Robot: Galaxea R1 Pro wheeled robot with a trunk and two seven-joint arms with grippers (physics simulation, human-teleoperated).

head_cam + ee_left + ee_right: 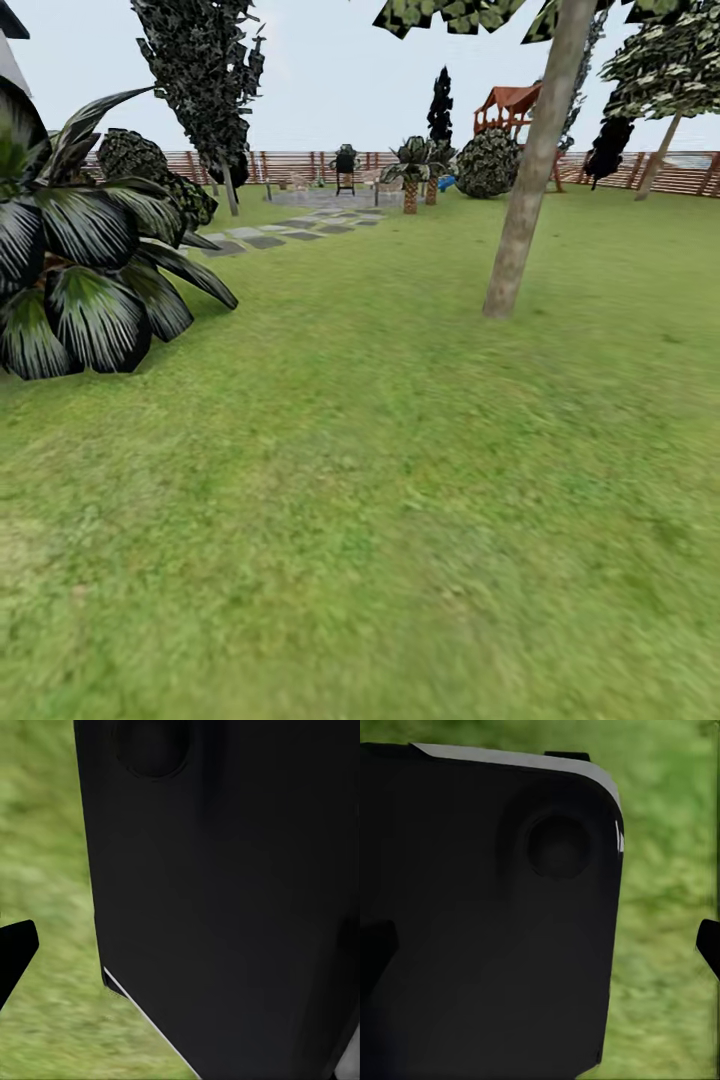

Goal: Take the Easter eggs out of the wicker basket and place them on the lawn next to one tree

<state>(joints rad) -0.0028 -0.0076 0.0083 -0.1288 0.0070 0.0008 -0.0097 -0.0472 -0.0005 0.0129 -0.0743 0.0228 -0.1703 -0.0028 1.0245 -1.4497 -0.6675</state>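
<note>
Lawn (380, 520) spreads out as mottled green grass across the whole foreground of the head view, bare and gently blurred. Closest to the left claw, the left wrist view shows a big black panel of the robot's body (225, 900) just beside it, with a round recess near one corner and a strip of grass past its edge; one dark fingertip (15, 952) pokes in at the border, and from that alone I cannot tell whether this claw is apart or together. The right wrist view shows a similar black panel (487, 922) with a pale grey rim and a round recess, grass beyond it, and a dark fingertip (709, 945) at the edge; its state cannot be told either.

Farther out in the head view, a broad-leaved dark plant (80, 270) sits on the grass at the left. Ahead and to the right rises the tree (525, 190), its straight pale grey-beige trunk leaning slightly, with dark angular foliage at the top. Beyond it, grey stepping stones (290, 232) lead toward a stone patio, a dark tall tree (205, 90), small palms (412, 175), a round bush (488, 163), a red-roofed play structure (508, 108) and a wooden fence (690, 172).
</note>
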